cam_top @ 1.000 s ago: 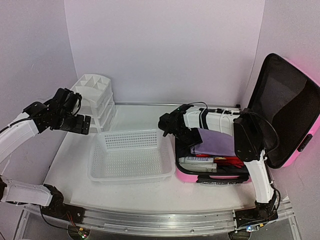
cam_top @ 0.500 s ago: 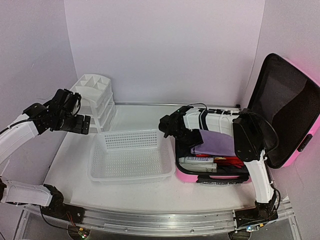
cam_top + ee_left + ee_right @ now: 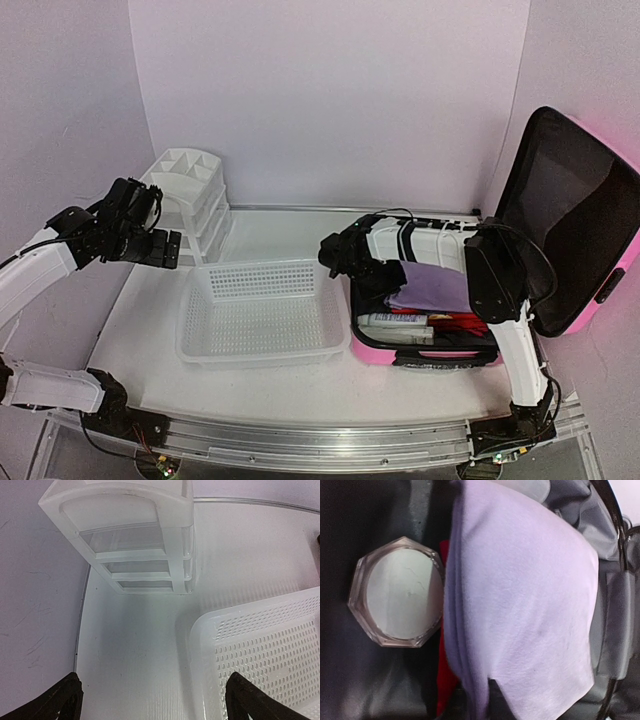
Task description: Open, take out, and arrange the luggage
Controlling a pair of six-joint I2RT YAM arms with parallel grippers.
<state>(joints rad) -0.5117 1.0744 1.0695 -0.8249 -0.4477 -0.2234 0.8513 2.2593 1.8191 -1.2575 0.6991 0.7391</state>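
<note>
The pink luggage (image 3: 372,350) lies open at the right of the table, its black-lined lid (image 3: 575,215) standing up. Inside lies a lilac cloth (image 3: 435,282) over red and white items. My right gripper (image 3: 385,280) reaches in at the case's left side. In the right wrist view it (image 3: 485,700) is shut on the bunched near edge of the lilac cloth (image 3: 520,605), beside an eight-sided clear jar (image 3: 397,597). My left gripper (image 3: 165,250) hovers open at the far left, and in its own view the left gripper (image 3: 152,705) holds nothing.
A white mesh basket (image 3: 262,310) sits mid-table, touching the suitcase's left side. A white drawer organizer (image 3: 190,195) stands at the back left, right ahead of the left gripper. Under the lilac cloth shows a red item (image 3: 445,680).
My right gripper's jaws have closed on the edge of the lilac cloth, and the wrist has shifted slightly without dipping. The left arm has not moved.
</note>
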